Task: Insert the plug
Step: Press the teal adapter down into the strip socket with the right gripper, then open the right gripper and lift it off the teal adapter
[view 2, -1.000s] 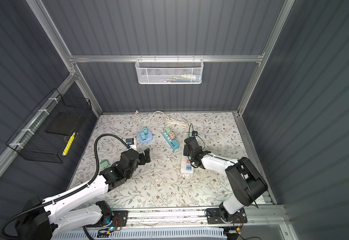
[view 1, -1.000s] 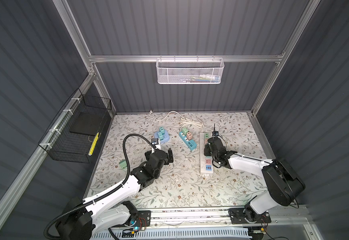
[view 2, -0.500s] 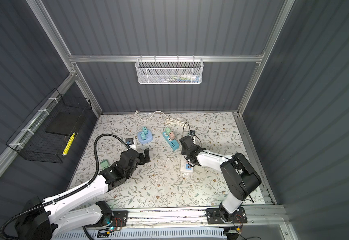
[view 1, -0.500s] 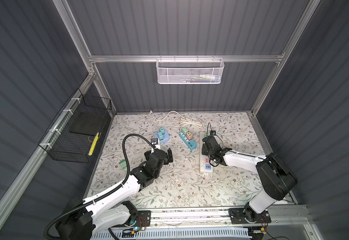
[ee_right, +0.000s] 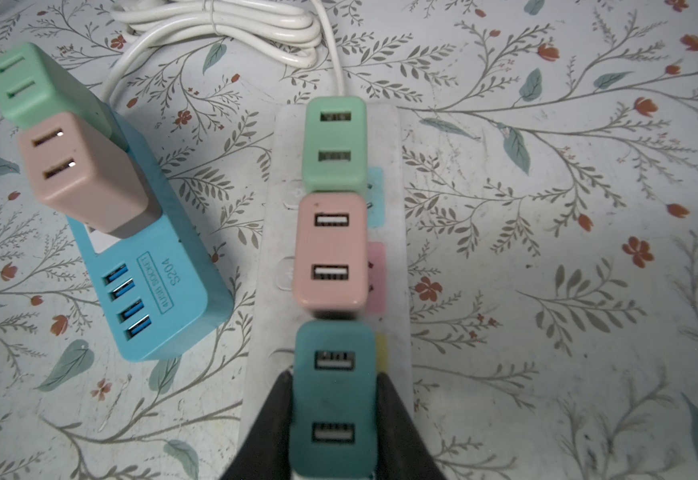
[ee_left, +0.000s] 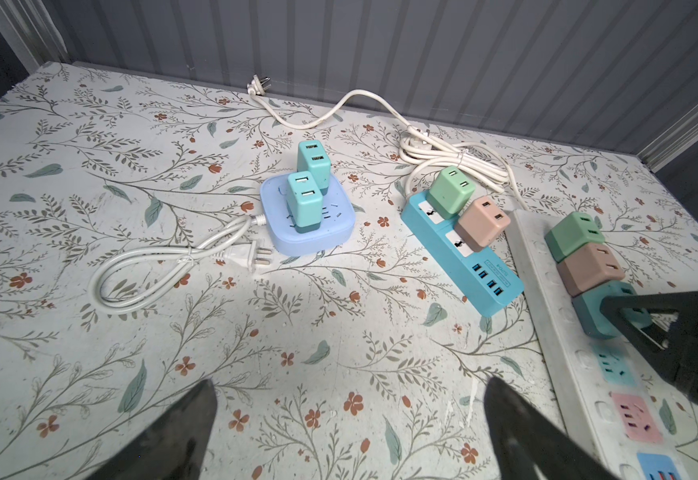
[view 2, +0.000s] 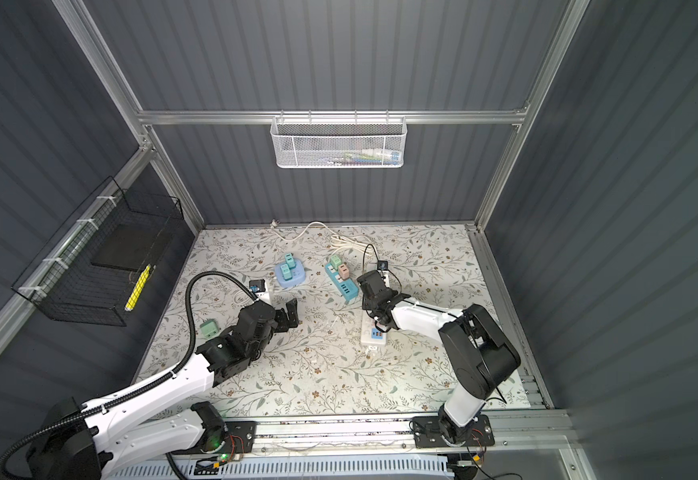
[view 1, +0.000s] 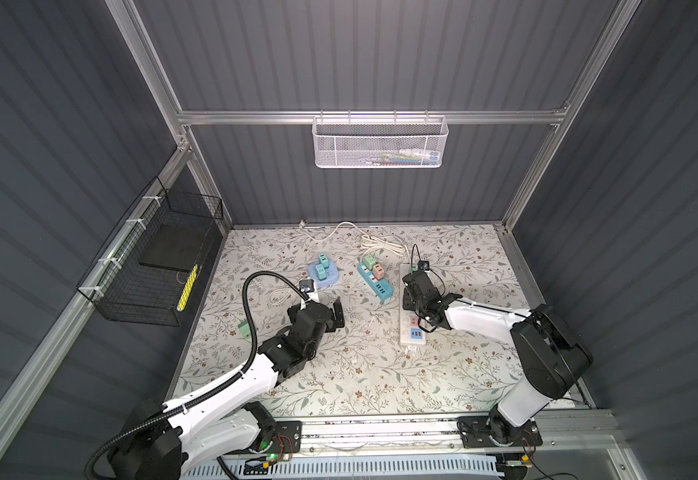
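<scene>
Black fingers of the left gripper [ee_left: 351,384] stand wide apart over the bare floral mat [ee_left: 89,124], at about 8 o'clock from the table's middle, and they hold nothing. A green adapter [view 1: 244,329] lies loose farther out at 9 o'clock. Next, at 3 o'clock of the middle, the white power strip [ee_right: 270,249] runs from 6 to 12 o'clock, and its nearest sockets are empty. The right gripper [ee_right: 335,376] is clamped on the teal plug [ee_right: 332,399], with a pad against each flank. That plug stands upright on the strip, third in line from the cord end, over a yellow-marked socket. Just beside it toward 12 o'clock stands a pink plug [ee_right: 330,249], then a green plug [ee_right: 335,141]. Farther off, at 11 o'clock, a blue strip [ee_right: 172,307] carries two more adapters, and a lavender hub [ee_left: 310,224] carries two. White cords [ee_left: 455,158] coil by the back wall at 12 o'clock. The step in hand looks like the last of the seating. The plug seems down on the strip's face, but its prongs are hidden, so I cannot tell if it is fully home. The next move probably calls for a short straight push if any gap remains. After that the jaws should spread and lift straight up, without tipping the plug toward its pink neighbour or dragging the strip.
</scene>
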You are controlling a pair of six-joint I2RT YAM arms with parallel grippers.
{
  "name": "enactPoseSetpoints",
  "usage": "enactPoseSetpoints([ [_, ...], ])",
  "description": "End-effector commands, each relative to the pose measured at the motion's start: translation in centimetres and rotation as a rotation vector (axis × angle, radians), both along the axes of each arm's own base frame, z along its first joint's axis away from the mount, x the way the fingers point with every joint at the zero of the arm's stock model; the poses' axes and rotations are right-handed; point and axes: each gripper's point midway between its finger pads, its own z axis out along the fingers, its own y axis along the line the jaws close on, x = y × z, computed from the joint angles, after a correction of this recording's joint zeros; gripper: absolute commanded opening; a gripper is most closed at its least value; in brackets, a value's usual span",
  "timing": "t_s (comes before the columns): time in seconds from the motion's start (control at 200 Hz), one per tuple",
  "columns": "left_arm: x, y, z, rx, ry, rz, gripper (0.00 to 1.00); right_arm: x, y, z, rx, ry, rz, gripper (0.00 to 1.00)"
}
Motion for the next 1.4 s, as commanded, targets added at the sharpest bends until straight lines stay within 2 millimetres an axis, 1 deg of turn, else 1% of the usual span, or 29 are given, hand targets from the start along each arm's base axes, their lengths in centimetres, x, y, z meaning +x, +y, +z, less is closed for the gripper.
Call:
enactPoseSetpoints([
  [0.0,0.1,0.2,0.8,-0.016,-0.013,0.01,1.0,-1.7,-0.5,0.2,-0.034,0.096,0.047,0.45],
  [0.05,0.2,0.2,1.0,-0.016,-0.018,0.012,1.0,-1.3,-0.5,1.6,-0.024,0.077,0.05,0.54],
  [0.17,0.2,0.2,1.5,-0.01,-0.024,0.012,1.0,-0.4,0.0,5.2,0.026,0.018,0.081,0.64],
  [0.26,0.3,0.4,1.6,-0.004,-0.028,0.017,1.0,0.0,-0.1,7.1,0.04,-0.004,0.092,0.67],
  [0.31,0.3,0.4,1.8,-0.002,-0.03,0.019,1.0,0.1,-0.3,7.9,0.047,-0.016,0.093,0.68],
  [0.405,0.4,0.4,1.7,0.002,-0.024,0.023,1.0,0.7,-1.1,8.6,0.077,-0.024,0.084,0.69],
  [0.47,0.5,0.4,1.5,0.004,-0.018,0.026,1.0,1.1,-1.8,8.5,0.078,-0.015,0.073,0.68],
  [0.535,0.5,0.3,1.5,0.004,-0.014,0.026,1.0,1.3,-2.0,8.1,0.071,-0.005,0.077,0.67],
  [0.625,0.7,0.2,1.5,0.005,-0.01,0.028,1.0,1.3,-2.1,6.9,0.068,0.025,0.082,0.67],
  [0.775,0.8,0.0,1.4,0.006,-0.005,0.029,1.0,0.9,-2.5,3.9,0.07,0.073,0.068,0.66],
  [0.946,0.9,-0.1,1.3,0.006,0.002,0.028,1.0,0.0,-3.3,0.0,0.054,0.143,0.03,0.65],
  [1.041,1.0,-0.1,1.2,0.01,0.003,0.027,1.0,-0.4,-3.5,-0.9,0.057,0.163,0.024,0.64],
  [1.131,1.0,-0.1,1.3,0.012,0.002,0.029,1.0,-0.6,-3.3,-0.8,0.077,0.155,0.027,0.64],
  [1.236,1.1,-0.1,1.4,0.013,0.001,0.028,1.0,-0.5,-3.3,0.2,0.077,0.138,0.033,0.63],
  [1.321,1.1,0.0,1.5,0.018,0.001,0.031,1.0,-0.1,-3.0,1.9,0.09,0.108,0.043,0.64],
  [1.396,1.1,0.5,1.8,0.019,0.0,0.056,1.0,0.2,-2.7,4.0,0.105,0.066,0.058,0.65],
])
